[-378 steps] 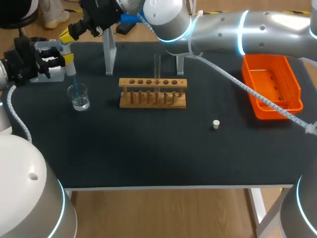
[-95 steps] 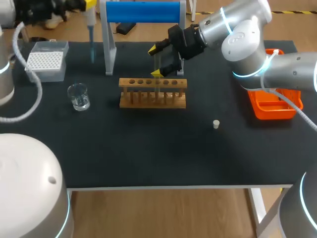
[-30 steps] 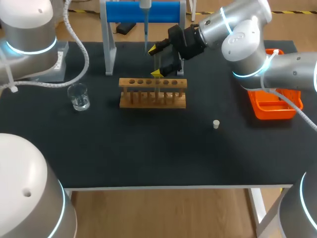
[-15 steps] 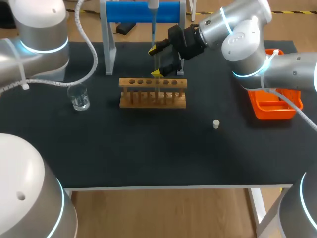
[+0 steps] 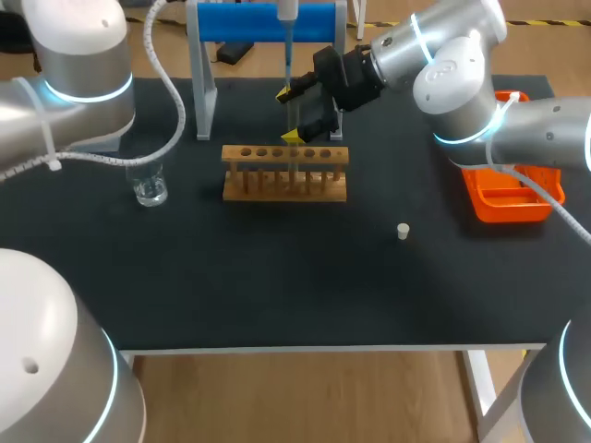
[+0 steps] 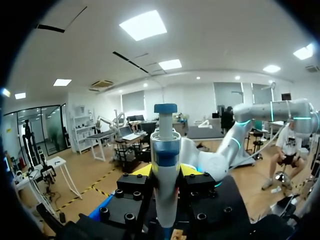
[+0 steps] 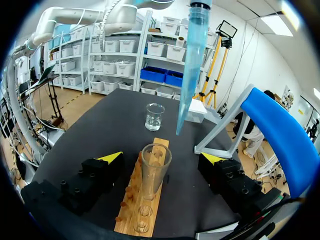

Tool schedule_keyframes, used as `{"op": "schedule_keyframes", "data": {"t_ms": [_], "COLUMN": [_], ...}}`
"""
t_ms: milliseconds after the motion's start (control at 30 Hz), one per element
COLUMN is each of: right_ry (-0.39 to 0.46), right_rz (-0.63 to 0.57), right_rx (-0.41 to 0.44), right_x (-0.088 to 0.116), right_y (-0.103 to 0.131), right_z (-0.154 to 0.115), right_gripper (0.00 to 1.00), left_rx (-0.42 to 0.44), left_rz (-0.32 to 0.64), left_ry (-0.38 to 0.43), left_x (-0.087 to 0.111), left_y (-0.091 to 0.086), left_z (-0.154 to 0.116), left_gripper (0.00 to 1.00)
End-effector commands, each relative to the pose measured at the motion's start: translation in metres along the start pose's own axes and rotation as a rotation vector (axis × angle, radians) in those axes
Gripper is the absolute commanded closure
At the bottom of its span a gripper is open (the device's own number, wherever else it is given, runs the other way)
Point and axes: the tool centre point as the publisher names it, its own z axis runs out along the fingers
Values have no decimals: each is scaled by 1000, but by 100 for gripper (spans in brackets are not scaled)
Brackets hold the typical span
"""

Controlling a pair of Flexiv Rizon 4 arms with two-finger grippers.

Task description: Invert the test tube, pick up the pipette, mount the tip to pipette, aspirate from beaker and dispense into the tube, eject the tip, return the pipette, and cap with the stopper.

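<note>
Left hand [image 6: 166,170] pinching pipette [image 6: 165,145] above test tube [image 7: 154,172] inside spread right hand [image 7: 162,158]; beaker [image 7: 154,116] aside.

The left arm [image 5: 78,65] enters at the far left corner and bends up out of the head view. The left pincer [image 6: 167,172] has its fingers closed from both sides on the upright pipette [image 6: 165,150]. The right arm [image 5: 443,65] stretches from the right toward the middle, wrist roughly level. The right pincer [image 5: 289,114] has its fingers spread wide apart, gripping nothing
</note>
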Motion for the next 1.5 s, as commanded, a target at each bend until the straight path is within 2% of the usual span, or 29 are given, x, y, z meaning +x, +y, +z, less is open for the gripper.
{"op": "schedule_keyframes", "data": {"t_ms": [33,633,1100,1500], "right_ry": [1,1,1,1], "right_rz": [0,0,0,0], "right_rx": [1,1,1,1], "right_x": [0,0,0,0], "right_y": [0,0,0,0], "right_z": [-1,-1,-1,-1], "right_gripper": [0,0,0,0], "left_rx": [14,7,-34,-5], "left_rz": [-1,-37,-25,-26], "left_ry": [5,0,-20,-44], "left_x": [-2,-2,-4,-10], "left_y": [5,21,23,27], "left_z": [4,4,-1,-2], "left_gripper": [100,100,100,100]}}
